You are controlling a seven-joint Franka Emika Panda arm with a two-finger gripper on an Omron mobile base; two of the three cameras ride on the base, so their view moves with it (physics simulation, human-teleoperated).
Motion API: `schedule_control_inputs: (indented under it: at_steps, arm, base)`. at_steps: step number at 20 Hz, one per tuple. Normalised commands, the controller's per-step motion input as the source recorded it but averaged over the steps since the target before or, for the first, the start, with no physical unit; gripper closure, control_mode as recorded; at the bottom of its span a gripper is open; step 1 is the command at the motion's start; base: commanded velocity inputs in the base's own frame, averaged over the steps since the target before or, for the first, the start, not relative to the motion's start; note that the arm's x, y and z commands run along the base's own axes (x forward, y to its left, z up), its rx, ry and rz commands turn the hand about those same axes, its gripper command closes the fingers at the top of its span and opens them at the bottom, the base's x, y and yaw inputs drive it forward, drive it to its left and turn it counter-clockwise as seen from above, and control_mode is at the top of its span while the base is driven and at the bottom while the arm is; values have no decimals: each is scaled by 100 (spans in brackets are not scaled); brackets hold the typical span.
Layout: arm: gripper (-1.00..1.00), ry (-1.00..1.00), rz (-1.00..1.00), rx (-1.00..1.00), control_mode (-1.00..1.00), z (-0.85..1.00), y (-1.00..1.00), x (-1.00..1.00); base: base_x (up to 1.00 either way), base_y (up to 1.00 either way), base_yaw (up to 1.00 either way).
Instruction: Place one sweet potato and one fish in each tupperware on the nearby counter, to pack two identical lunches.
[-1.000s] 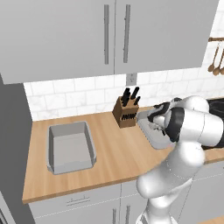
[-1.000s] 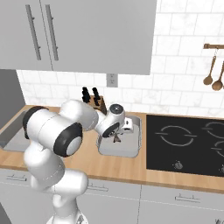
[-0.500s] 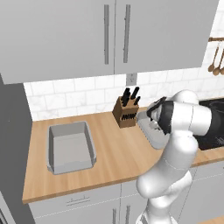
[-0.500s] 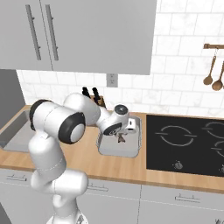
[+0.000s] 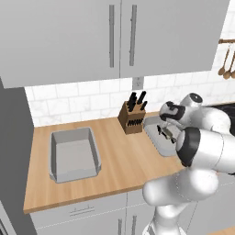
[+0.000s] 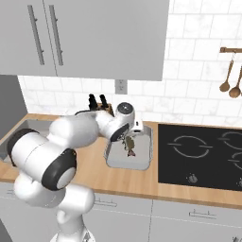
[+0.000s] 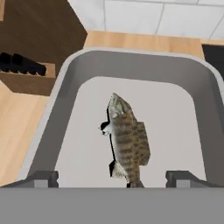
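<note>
A small olive-brown fish (image 7: 127, 140) is inside the right tupperware (image 7: 65, 78), loose between and below my fingertips (image 7: 43, 177), which stand far apart. My gripper (image 7: 112, 177) is open and hovers just over this tupperware (image 6: 142, 160), with the fish (image 6: 130, 145) right under it. Whether the fish rests flat on the floor of the container I cannot tell. From the left side, the gripper (image 5: 164, 131) is above the same tupperware (image 5: 153, 140). A second tupperware (image 5: 73, 153) stands on the counter (image 5: 119, 156) to the left, with nothing in it. The sweet potato is out of view.
A wooden knife block (image 5: 133, 117) stands close to the right tupperware's far left corner. A black cooktop (image 6: 203, 151) borders it on the right. Grey wall cabinets (image 5: 119, 36) hang overhead, and wooden spoons (image 6: 229, 80) hang on the tiled wall.
The jaws have spread wide and the fish has come free of them over the right tupperware. The arm's elbow has swung further forward.
</note>
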Motion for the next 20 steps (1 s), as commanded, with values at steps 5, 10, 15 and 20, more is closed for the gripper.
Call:
schedule_control_inputs:
  at_steps: [5, 10, 15, 20]
  arm:
    - [-100, -7, 0, -9, -100, 39, 60, -91]
    - [-100, -19, 0, -6, -100, 27, 63, -96]
    - [-100, -22, 0, -3, -100, 51, 61, -85]
    - [-100, -17, 0, -3, -100, 58, 62, -79]
  base:
    - [0, 0, 0]
    - [0, 0, 0]
    - [0, 0, 0]
    - [0, 0, 0]
